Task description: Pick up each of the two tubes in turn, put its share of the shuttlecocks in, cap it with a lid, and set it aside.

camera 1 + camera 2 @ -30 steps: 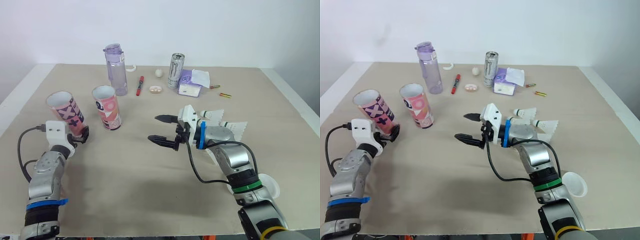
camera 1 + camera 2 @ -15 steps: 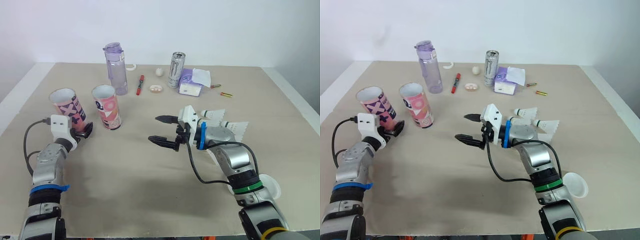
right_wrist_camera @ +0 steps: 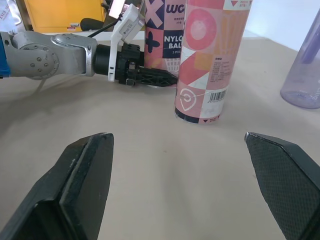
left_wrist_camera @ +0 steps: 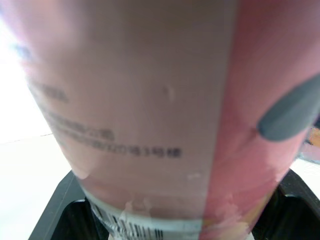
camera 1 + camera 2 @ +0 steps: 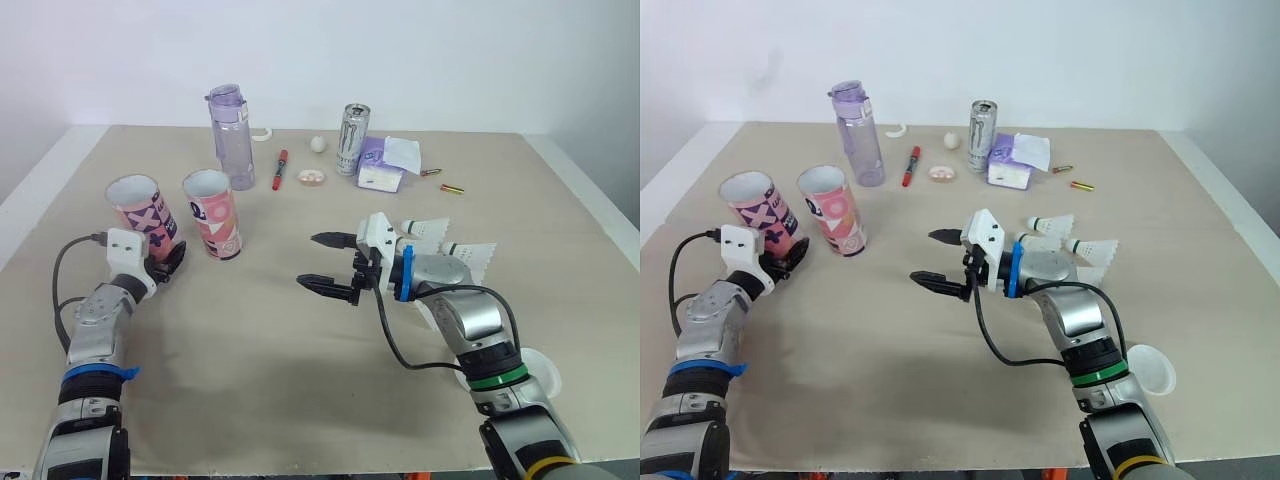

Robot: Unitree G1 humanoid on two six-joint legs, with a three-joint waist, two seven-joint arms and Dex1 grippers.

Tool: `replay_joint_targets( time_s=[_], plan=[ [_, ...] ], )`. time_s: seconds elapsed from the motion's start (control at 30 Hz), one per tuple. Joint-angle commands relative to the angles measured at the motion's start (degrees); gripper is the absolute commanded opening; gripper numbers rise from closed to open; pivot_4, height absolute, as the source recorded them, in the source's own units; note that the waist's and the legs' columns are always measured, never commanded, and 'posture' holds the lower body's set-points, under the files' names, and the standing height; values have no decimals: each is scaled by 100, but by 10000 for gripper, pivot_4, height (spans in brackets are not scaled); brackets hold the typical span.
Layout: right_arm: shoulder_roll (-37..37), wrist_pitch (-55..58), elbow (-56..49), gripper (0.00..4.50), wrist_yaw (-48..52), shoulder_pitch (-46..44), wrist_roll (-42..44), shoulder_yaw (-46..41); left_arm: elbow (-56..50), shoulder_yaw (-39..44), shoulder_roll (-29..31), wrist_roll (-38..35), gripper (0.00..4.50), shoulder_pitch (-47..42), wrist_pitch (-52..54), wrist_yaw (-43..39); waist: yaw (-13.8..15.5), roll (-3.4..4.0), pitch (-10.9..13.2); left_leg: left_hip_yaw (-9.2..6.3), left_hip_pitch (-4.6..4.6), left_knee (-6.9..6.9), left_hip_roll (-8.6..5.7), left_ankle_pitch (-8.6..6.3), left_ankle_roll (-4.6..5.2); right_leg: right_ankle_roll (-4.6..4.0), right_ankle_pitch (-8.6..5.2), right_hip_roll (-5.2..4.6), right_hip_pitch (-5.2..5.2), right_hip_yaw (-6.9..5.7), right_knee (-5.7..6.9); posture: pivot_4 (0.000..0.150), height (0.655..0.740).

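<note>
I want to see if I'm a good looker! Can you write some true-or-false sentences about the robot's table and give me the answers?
1. The right gripper is open and holds nothing. True.
2. The left gripper grips the X-pattern tube near its bottom. True.
3. Both tubes have lids on. False: the X-pattern tube and the circle-pattern tube are open at the top.
4. The shuttlecocks are inside the tubes. False: they lie on the table.
5. The purple bottle has fallen over. False: it stands upright.
</note>
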Motion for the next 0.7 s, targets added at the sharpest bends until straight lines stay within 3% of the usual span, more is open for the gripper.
replay_joint_targets(
  time_s=[0.03, 0.5, 0.7],
  plan=[
    [-54, 4, -298, 45000, -20, 7, 70, -158, -220, 169, 213, -98, 29038, 59, -95, -65, 1, 0, 0, 0, 0, 0, 0, 0, 0, 0, 0, 0, -1, 0, 0, 1500, 7400],
    [-386, 43, -1392, 45000, 414, 697, 650, -295, -2873, -62, 1491, -497, 29038, 1838, 513, -1981, 5, 1, 2, 8, -8, -11, 9, -1, -2, -6, -6, -1, -18, 2, 2, 1500, 7400],
    [-685, 84, -1742, 45000, 653, 960, 885, -390, -3726, -595, 1843, -499, 29038, 1998, 678, -2732, 8, 7, 6, 18, -5, -9, 11, 1, -6, -2, -8, -3, -18, 4, 3, 1500, 7400]
  ],
)
